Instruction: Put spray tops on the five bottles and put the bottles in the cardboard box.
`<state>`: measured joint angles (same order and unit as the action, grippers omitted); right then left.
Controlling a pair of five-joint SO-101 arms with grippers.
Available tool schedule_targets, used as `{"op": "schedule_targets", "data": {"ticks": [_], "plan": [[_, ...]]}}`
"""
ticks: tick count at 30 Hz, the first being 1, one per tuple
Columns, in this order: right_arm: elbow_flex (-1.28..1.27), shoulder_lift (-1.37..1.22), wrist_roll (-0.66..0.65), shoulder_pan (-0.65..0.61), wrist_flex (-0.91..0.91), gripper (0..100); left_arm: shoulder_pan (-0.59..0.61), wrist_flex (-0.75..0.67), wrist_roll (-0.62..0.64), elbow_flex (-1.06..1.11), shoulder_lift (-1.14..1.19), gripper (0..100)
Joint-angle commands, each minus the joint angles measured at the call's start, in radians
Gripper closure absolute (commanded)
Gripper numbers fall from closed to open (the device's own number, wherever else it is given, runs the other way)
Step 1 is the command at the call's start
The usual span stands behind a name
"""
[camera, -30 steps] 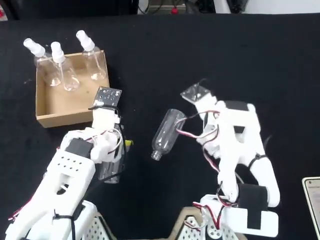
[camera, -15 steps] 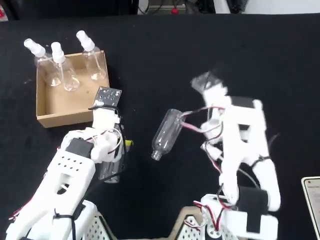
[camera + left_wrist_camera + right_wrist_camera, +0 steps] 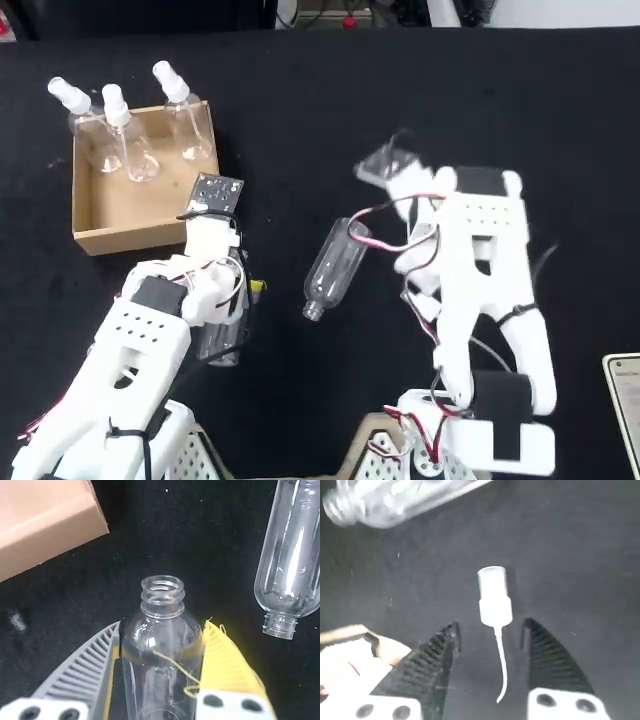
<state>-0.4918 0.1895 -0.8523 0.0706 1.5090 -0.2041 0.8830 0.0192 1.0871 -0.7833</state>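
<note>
My left gripper (image 3: pixel 162 630) is shut on an uncapped clear bottle (image 3: pixel 161 630), grey finger on one side, yellow on the other; the high view shows this bottle (image 3: pixel 222 338) held by the left arm in front of the cardboard box (image 3: pixel 100 215). A second uncapped bottle (image 3: pixel 335 268) lies on the black table between the arms, its mouth toward the front. A white spray top (image 3: pixel 495 600) lies flat on the table, its thin tube trailing between the fingers of my open right gripper (image 3: pixel 490 630). Three bottles with spray tops (image 3: pixel 125 135) stand in the box.
The lying bottle (image 3: pixel 395 500) is close beyond the spray top in the right wrist view. A corner of the box (image 3: pixel 45 520) sits near the held bottle. A white flat object (image 3: pixel 625 390) lies at the table's right edge.
The right arm's wrist rose a little, ending hardly any further to the side. The left arm and its bottle have not moved.
</note>
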Motion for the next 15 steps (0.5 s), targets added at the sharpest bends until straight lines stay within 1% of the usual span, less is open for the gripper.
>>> {"op": "schedule_targets", "data": {"ticks": [1, 9, 13, 15], "plan": [[-0.110, 0.013, -0.052, -0.015, -0.120, 77.9, -0.005, -0.014, 0.002, -0.005, -0.021, 87], [-0.332, 0.031, -0.057, -0.023, -0.399, 78.3, -0.005, -0.014, 0.002, -0.005, -0.021, 87], [-0.372, 0.013, -0.057, -0.021, -0.482, 78.5, -0.005, -0.014, 0.002, -0.005, -0.021, 87], [-0.374, -0.004, -0.057, -0.021, -0.497, 82.6, -0.005, -0.014, 0.002, -0.005, -0.021, 87]]}}
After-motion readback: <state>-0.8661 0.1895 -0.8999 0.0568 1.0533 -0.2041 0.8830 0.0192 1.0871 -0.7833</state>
